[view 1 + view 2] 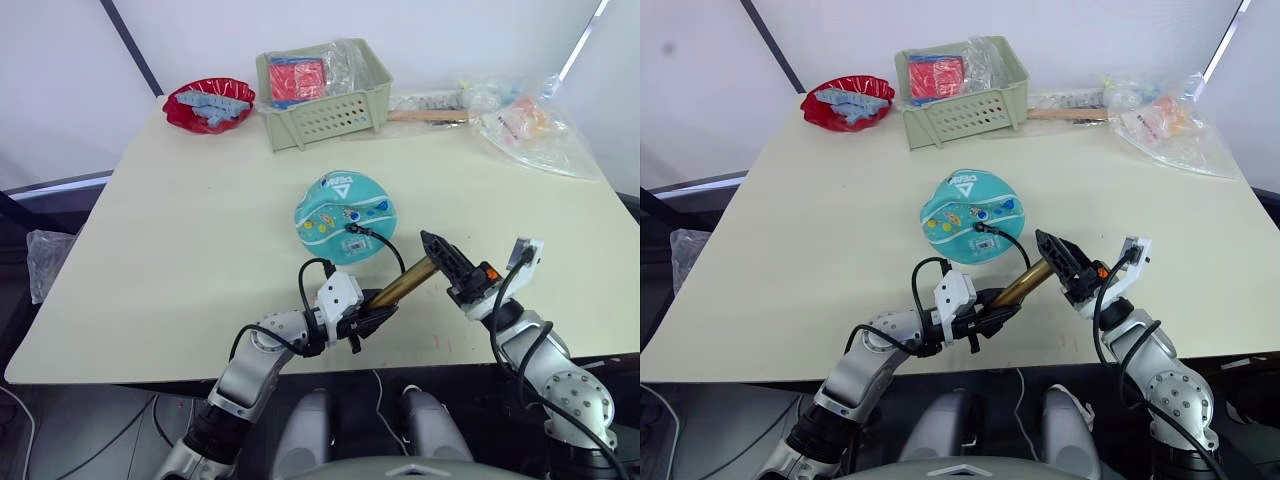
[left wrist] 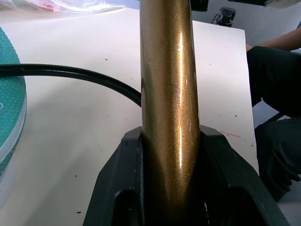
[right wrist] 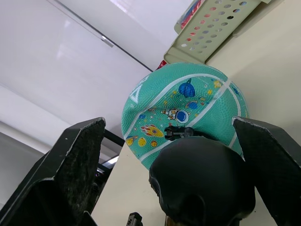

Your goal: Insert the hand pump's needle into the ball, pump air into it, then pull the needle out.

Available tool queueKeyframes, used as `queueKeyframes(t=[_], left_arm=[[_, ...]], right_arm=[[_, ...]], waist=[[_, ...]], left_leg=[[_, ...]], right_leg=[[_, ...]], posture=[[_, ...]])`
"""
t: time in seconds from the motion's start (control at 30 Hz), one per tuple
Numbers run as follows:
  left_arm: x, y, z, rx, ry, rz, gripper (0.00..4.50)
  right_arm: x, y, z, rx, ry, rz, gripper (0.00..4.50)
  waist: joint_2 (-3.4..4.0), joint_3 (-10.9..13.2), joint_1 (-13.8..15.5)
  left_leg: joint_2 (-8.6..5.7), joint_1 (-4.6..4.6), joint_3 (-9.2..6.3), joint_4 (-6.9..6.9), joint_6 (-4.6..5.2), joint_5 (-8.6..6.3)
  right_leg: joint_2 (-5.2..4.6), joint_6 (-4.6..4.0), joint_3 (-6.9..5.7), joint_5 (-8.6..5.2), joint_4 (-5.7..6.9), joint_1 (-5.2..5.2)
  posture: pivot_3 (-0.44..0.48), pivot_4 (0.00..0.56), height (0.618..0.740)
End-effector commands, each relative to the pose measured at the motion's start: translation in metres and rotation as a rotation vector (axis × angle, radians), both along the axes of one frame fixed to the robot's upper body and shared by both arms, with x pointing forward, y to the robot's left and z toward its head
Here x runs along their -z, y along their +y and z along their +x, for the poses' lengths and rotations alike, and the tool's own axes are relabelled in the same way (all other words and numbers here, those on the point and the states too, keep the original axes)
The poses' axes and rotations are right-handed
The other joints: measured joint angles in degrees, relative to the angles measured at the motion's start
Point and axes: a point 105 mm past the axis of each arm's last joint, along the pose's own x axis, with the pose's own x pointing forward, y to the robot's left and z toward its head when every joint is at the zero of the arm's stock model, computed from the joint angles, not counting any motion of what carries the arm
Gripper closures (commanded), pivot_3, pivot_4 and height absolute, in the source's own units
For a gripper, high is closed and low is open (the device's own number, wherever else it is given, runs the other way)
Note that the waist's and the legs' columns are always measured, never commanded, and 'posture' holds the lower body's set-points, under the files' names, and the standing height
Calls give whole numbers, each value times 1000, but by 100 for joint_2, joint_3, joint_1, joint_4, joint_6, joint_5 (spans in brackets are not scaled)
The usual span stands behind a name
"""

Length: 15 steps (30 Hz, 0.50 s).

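Left eye view: left claw (image 1: pixel 372 320) clamps the pump (image 1: pixel 405 283) barrel, its axis running toward two o'clock, where the open right claw (image 1: pixel 448 262) straddles the handle; needle (image 1: pixel 351 228) sits in the ball (image 1: pixel 345 216).

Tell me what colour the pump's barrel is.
Gold-bronze metal; the hand pump barrel shows best in the left wrist view.

A teal ball (image 1: pixel 345 217) is seen, printed with white lines, a white triangle mark and small space cartoons in blue, yellow and red. The hand pump (image 1: pixel 405 283) is finished in a speckled gold-bronze on its barrel, with a black handle end and a black hose (image 2: pixel 70 74), and is shown against a pale cream table (image 1: pixel 180 250). A pale green perforated basket (image 1: pixel 325 112) with red contents is shown beside a red bowl (image 1: pixel 208 105) of grey-blue pieces.
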Motion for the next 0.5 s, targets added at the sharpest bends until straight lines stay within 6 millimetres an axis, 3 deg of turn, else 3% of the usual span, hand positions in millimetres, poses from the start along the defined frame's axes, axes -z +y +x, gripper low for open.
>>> queueKeyframes(t=[0.03,0.23,0.33,0.43,0.5], left_arm=[[-11,-1,0,6,-35,-33,3496],[-9,-1,1,6,-26,-26,3496],[-9,-1,1,6,-25,-25,3496],[-8,-1,1,5,-22,-24,3496],[-8,-1,1,3,-21,-24,3496]], right_arm=[[-12,4,-2,-20,-57,8,0],[-10,6,-1,-26,-65,-22,0],[-9,6,-2,-28,-66,-32,856],[-8,3,-1,-10,-61,-24,2296],[-8,2,-1,-8,-64,-27,2816]], waist=[[0,0,1],[0,0,0],[0,0,1],[0,0,-1],[0,0,-3]], left_leg=[[0,0,0,0,0,0],[0,0,0,0,0,0],[0,-1,0,0,0,0],[-1,-1,1,0,0,0],[-1,-1,0,0,0,0]], right_leg=[[0,0,0,0,0,0],[0,0,-1,0,0,0],[0,0,-1,0,-1,0],[-1,0,0,0,-1,0],[0,0,-1,0,-1,0]], posture=[[0,150,738],[0,150,738],[0,150,738],[0,150,738],[0,150,738]])
